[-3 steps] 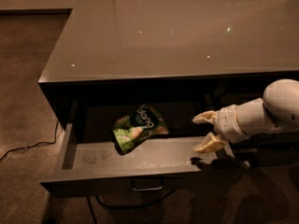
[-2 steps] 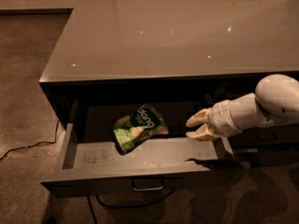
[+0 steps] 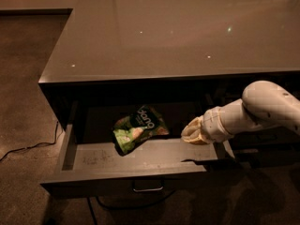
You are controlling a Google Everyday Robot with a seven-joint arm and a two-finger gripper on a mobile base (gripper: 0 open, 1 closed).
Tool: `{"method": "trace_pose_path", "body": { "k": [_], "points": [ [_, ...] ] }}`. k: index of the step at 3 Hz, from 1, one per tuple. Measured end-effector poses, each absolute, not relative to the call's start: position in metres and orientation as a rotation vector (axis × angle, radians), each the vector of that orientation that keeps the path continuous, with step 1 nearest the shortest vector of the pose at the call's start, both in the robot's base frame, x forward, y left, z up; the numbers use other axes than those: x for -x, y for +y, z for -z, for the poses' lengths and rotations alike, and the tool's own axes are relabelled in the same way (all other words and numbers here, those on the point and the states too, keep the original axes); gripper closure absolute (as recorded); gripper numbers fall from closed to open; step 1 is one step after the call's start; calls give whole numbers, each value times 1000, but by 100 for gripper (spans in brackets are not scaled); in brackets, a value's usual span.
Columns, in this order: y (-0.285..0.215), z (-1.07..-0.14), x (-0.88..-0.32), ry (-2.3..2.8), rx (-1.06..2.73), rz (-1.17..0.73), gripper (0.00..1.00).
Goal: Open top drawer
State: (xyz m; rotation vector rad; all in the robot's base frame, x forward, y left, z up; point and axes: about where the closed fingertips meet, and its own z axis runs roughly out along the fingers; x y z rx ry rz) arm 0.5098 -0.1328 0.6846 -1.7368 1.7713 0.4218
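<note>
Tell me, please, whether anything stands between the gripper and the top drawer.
Nothing visible does. The gripper hangs over the open top drawer, at the end on the picture's right. The snack bag lies nearer the drawer's middle, apart from the gripper and not between them.

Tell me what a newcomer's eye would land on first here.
The top drawer stands pulled out from under the glossy countertop, its pale scuffed floor showing. A crumpled green snack bag lies near the middle of that floor, the only bright colour in the dim scene. From the right, a bulky white arm reaches in, with its tool over the drawer's right side, apart from the bag.
</note>
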Motion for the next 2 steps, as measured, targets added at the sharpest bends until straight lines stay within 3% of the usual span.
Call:
{"method": "trace_pose_path", "body": {
  "k": [2],
  "points": [
    [-117,-632,-506,1829,1817,-472,100]
  ]
}}
